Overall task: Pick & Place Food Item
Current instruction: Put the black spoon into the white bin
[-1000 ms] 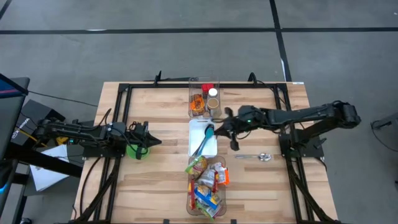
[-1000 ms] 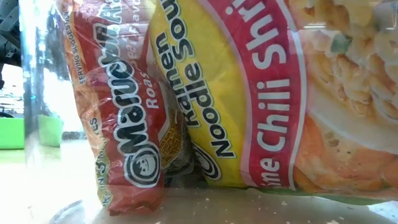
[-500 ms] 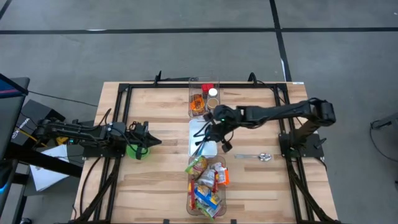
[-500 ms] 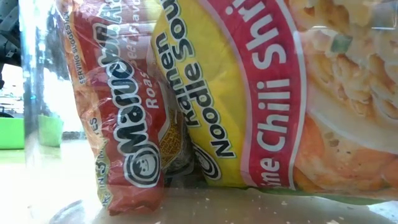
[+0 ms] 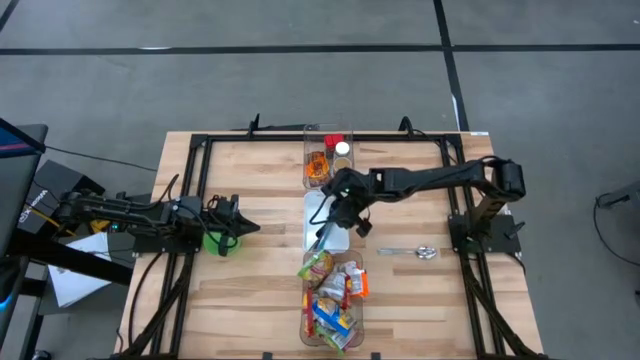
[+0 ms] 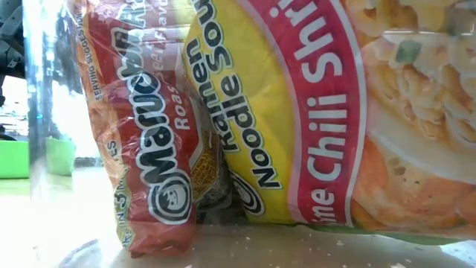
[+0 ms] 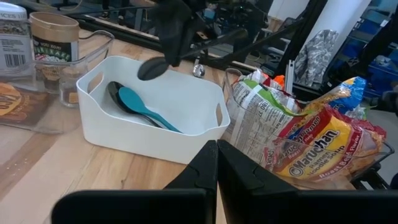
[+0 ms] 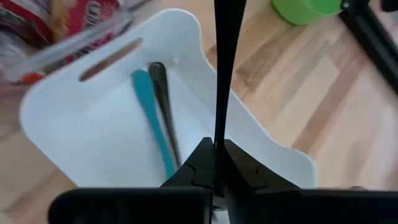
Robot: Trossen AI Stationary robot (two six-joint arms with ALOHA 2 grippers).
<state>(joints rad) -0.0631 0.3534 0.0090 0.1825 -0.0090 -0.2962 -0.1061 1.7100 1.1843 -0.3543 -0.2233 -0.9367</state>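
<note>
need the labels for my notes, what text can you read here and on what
"Maruchan", "Roas…": orange ramen pack
"Ramen Noodle Sou…", "…me Chili Shri…": yellow and red ramen pack
"Maruchan", "Roast Beef Flavor": the orange pack again, left wrist view
Jar labels and the green-white packet: print too small to read

**Middle of the table crowded, both sides open**

A row of containers fills the table's (image 5: 250,300) centre line: a clear bin of jars (image 5: 328,160) at the far edge, a white tub (image 5: 312,232) in the middle, a clear bin of noodle packets (image 5: 332,295) at the near edge. They stand nearly touching, with no gap to pass between.

The right arm (image 5: 430,181) reaches over the white tub and blocks the way in from above.

Bare wood lies open toward both near corners. A green cup (image 5: 216,242) stands near the left edge; a metal spoon (image 5: 415,252) lies right of the tub.
</note>
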